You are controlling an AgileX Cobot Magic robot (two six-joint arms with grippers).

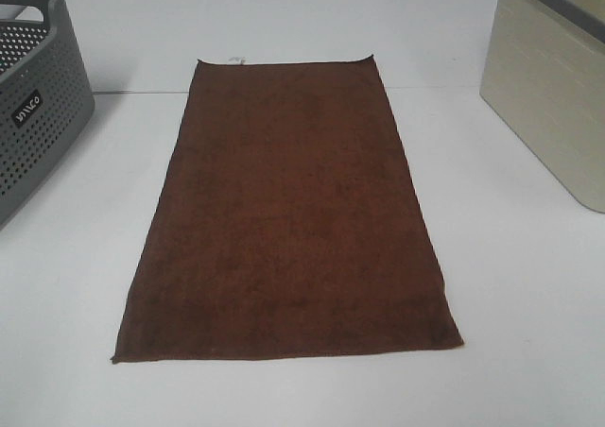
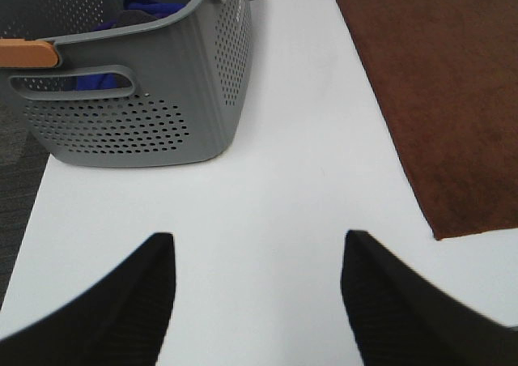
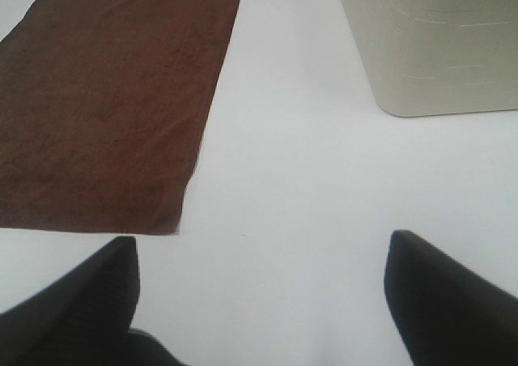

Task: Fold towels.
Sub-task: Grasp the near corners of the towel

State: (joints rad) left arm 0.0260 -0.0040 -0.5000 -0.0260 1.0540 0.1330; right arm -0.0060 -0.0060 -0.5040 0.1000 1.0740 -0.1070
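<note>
Reddish-brown towel [image 1: 288,214] lies flat, unfolded, on the table [image 1: 510,285].

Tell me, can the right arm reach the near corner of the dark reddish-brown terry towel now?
Probably yes. The open right gripper is over the white table, and the near corner of the dark reddish-brown terry towel lies just ahead, with nothing between them.

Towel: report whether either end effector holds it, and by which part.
Nothing is held. The left end effector and right end effector are both open above the table, and the towel lies flat, untouched.
</note>
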